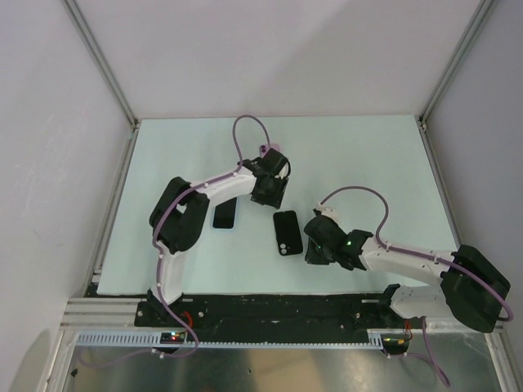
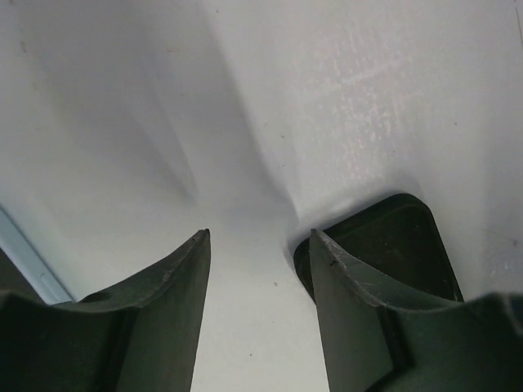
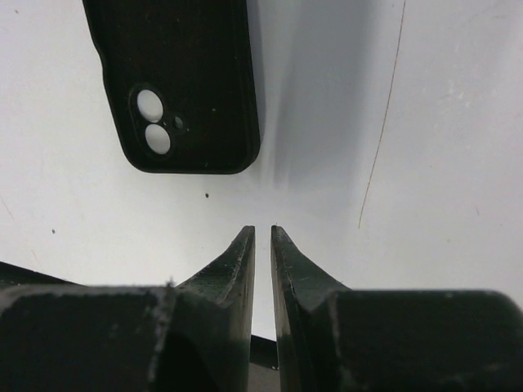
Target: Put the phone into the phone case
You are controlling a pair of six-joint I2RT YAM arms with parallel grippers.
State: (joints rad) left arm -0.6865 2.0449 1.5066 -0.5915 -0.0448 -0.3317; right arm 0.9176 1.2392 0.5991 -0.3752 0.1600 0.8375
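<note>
Nearest, the right gripper (image 3: 262, 230) holds its fingers almost pressed together, empty, just short of the phone case (image 1: 287, 232) on the bench (image 1: 359, 155). The phone (image 1: 225, 214) lies left of the case, partly under the left arm. Just beyond the case, the left gripper (image 2: 260, 233) has its fingers spread, empty.

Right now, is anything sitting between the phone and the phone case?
Nothing visible on the table between phone and phone case. The left hand hangs just beyond that gap; the left arm crosses over the phone's far end.

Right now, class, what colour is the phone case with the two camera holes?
Black. The phone case shows best in the right wrist view.
</note>
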